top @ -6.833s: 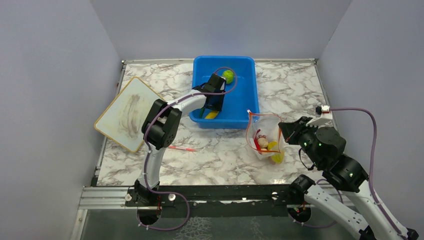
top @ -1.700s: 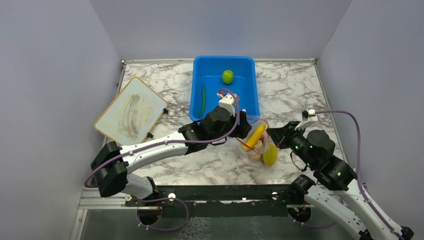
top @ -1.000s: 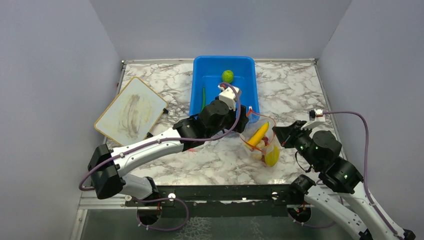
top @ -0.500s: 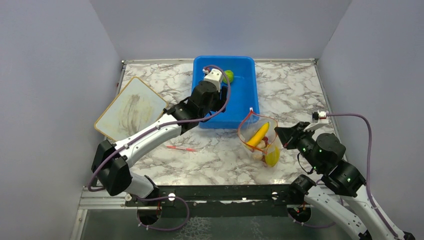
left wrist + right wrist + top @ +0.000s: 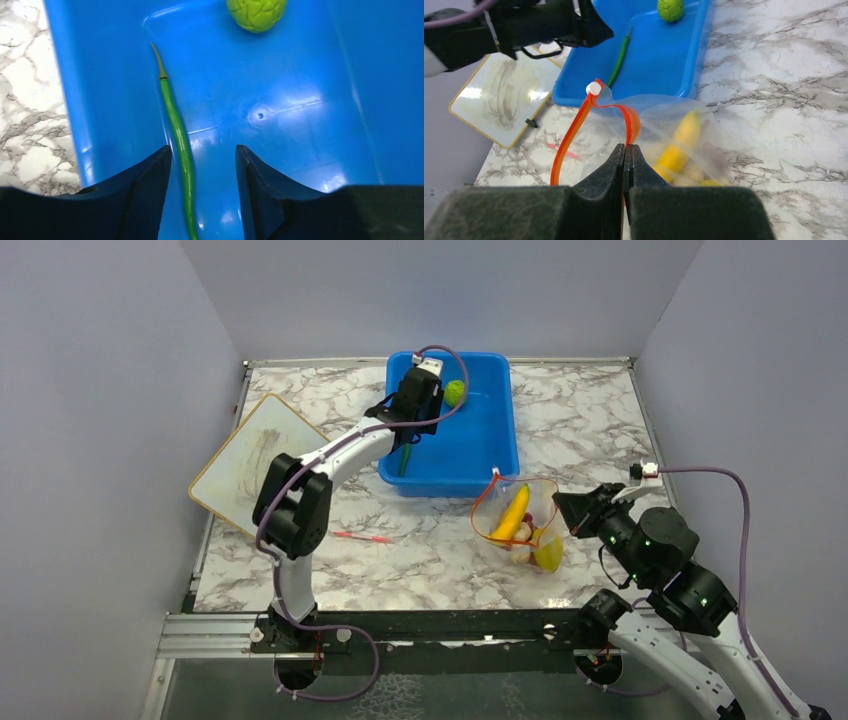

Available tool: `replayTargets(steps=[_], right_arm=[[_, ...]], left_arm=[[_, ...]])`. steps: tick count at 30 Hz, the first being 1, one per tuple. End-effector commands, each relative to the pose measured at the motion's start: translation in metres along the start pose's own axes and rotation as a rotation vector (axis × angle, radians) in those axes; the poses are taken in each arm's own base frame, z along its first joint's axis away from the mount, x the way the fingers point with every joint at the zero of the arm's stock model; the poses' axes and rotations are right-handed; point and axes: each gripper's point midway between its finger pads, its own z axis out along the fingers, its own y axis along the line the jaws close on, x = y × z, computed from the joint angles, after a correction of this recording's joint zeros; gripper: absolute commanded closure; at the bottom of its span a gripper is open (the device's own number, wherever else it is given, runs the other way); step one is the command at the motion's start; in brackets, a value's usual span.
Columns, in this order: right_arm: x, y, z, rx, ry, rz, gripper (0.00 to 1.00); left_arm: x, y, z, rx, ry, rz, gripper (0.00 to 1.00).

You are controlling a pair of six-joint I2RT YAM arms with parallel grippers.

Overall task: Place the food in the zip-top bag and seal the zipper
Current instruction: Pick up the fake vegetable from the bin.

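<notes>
Over the left side of the blue tub (image 5: 480,440), the left gripper (image 5: 203,150) hangs empty with its jaws spread, one finger on either side of a long green pod (image 5: 176,120); the lime (image 5: 256,11) lies farther back in the same tub. Just near and right of the tub, the right gripper (image 5: 626,150) is pinched tight on the zipper (image 5: 575,131) of the zip-top bag (image 5: 540,502), whose mouth gapes open with the banana (image 5: 514,513) and other small food inside.
</notes>
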Motion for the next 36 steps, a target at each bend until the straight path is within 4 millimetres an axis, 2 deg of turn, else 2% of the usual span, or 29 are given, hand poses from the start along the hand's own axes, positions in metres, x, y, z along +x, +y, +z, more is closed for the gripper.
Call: replayTargets(steps=[1, 5, 13, 21, 28, 36], right_arm=[[-0.026, 0.005, -0.007, -0.003, -0.066, -0.01, 0.99], [-0.027, 0.007, -0.006, -0.007, -0.07, -0.005, 0.99], [-0.024, 0.01, -0.005, -0.023, -0.055, 0.002, 0.99], [-0.025, 0.01, -0.005, -0.02, -0.057, 0.004, 0.99], [-0.024, 0.012, -0.004, -0.026, -0.054, 0.008, 0.99], [-0.023, 0.012, -0.004, -0.03, -0.052, 0.013, 0.99]], left_arm=[[0.017, 0.006, 0.032, -0.028, 0.089, 0.077, 0.52], [0.024, 0.015, 0.058, -0.078, 0.126, 0.098, 0.55], [0.033, 0.038, 0.085, -0.181, 0.166, 0.134, 0.6], [0.042, 0.053, 0.096, -0.234, 0.196, 0.154, 0.62], [0.05, 0.054, 0.105, -0.201, 0.218, 0.127, 0.64], [0.072, 0.053, 0.116, -0.178, 0.269, 0.117, 0.64]])
